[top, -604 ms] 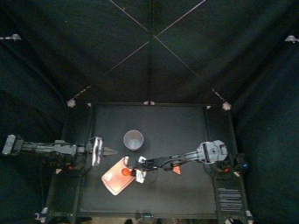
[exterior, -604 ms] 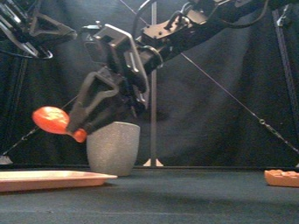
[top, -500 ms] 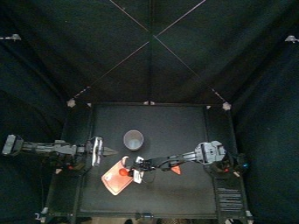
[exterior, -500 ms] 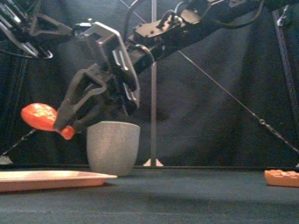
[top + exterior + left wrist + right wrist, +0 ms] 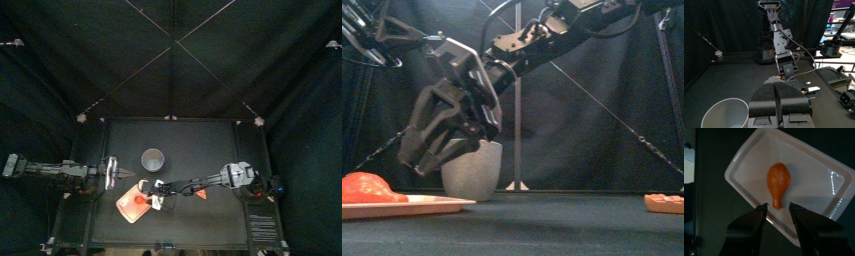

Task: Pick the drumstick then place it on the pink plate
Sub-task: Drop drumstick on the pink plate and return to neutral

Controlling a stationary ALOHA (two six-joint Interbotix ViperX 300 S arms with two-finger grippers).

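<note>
left tool (image 5: 777, 86): we see its jaws pressed together with nothing between them. This arm rests at the left side of the worktop (image 5: 569, 220) and takes no part.
drumstick (image 5: 362, 187): half a second ago it hung in the air, gripped by the right arm, to the left of the cup. Now it lies flat on the plate, free of any jaw.
pink plate (image 5: 425, 203): it sits on the worktop's left front and carries the drumstick near its middle. The right wrist view shows bare tray all around the toy.
right tool (image 5: 778, 208): its jaws stand wide apart and hold nothing. It hangs just above the drumstick's thin end without touching it.
grey cup (image 5: 476, 172): it stands upright behind the right tool, just beside the plate, where it stood before.
small orange toy (image 5: 663, 202): it lies at the far right of the worktop, well apart from everything else.
what has changed: the grip has opened and the drumstick has gone from the air to the plate.
what it means: we judge the placing done. The only move left is for the right arm to rise clear, straight up, so that a jaw does not catch the thin end and drag the toy off the plate.
</note>
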